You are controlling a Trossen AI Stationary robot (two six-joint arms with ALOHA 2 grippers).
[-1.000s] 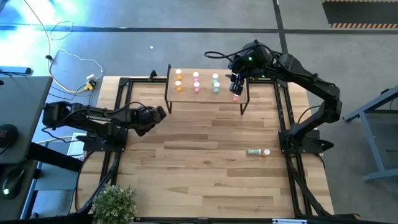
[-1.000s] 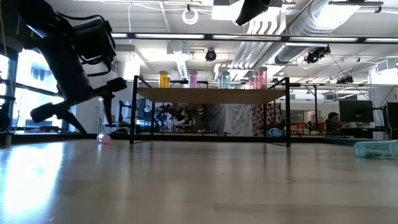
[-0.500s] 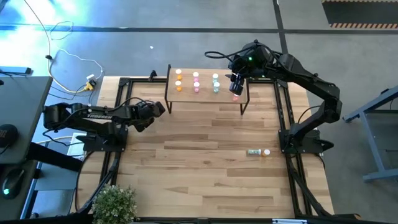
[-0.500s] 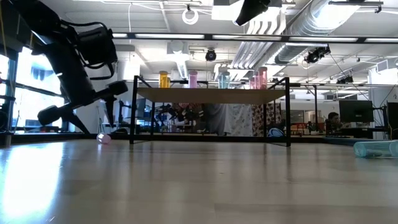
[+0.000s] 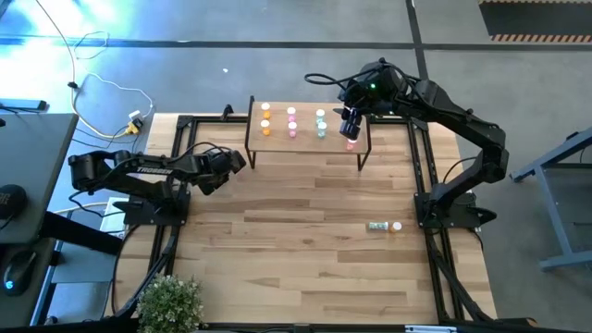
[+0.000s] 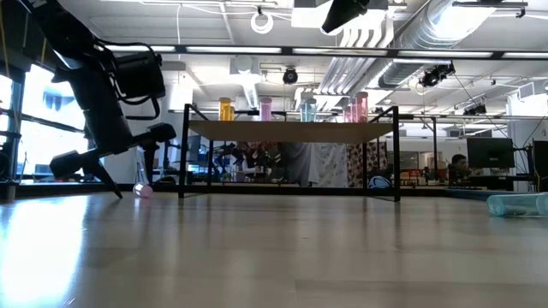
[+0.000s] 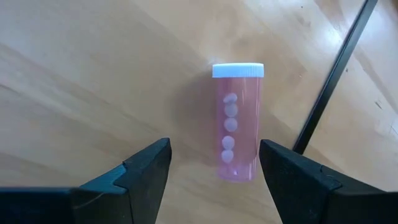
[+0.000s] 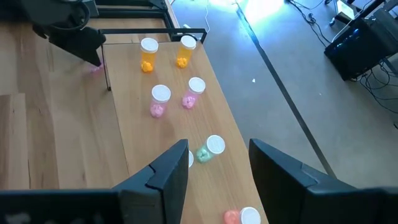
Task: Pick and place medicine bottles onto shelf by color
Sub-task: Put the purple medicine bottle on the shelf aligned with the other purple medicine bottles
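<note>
A pink bottle [image 7: 236, 124] with a white cap lies on its side on the table beside the shelf's left black leg [image 7: 336, 68]; it also shows in the low view [image 6: 143, 190]. My left gripper [image 7: 214, 155] is open, its fingers standing on either side of the bottle's bottom end without touching it. The shelf [image 5: 305, 141] carries orange [image 8: 148, 57], pink [image 8: 160, 101] and teal [image 8: 208, 149] bottles standing upright. My right gripper [image 8: 217, 180] is open and empty above the shelf's right end, over a red bottle [image 8: 239, 216].
A teal bottle [image 5: 376, 226] and an orange one [image 5: 396, 226] lie on the table near the right arm's base. A potted plant [image 5: 171, 301] stands at the near left corner. The black frame rails [image 5: 180, 139] run along the table's sides.
My left gripper has gone toward the table's far edge and the shelf's left leg, coming down closer to the pink bottle, still open.
</note>
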